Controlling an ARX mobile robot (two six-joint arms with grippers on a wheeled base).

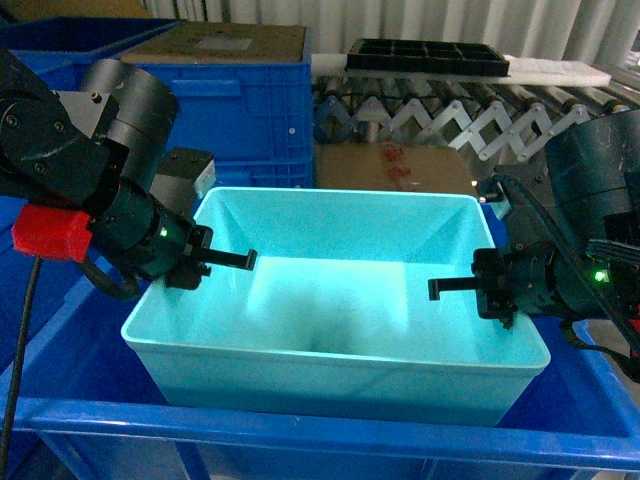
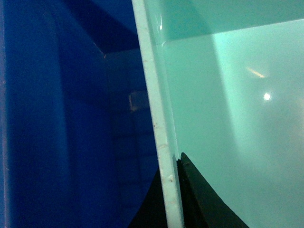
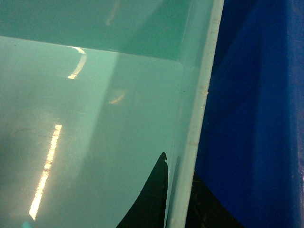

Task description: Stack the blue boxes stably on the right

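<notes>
Jaws on both sides sit narrow, pinching the rim of the light turquoise tub: left gripper clamps the left wall, right gripper the right wall, one finger inside and one outside. Held between them, the tub sits within a dark-blue crate; stacking on the right looks undone.

Plain light turquoise tub inside a dark-blue crate, black tray behind
</notes>
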